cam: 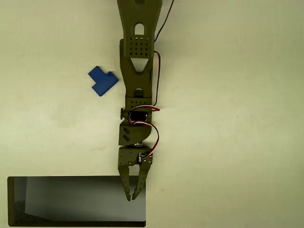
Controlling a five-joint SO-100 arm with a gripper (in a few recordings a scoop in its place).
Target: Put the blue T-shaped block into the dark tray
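Observation:
The blue T-shaped block [102,80] lies flat on the pale table, left of the olive-green arm and well above the tray in the overhead view. The dark tray [57,202] sits at the bottom left, its inside dark grey with a paler sheen. My gripper [131,197] hangs over the tray's right end, far from the block. Its two fingers nearly meet at the tips, and nothing shows between them.
The olive arm [137,71] runs down the middle of the picture from the top edge, with red and black wires along its right side. Bare pale table [228,118] spreads to the right of the arm.

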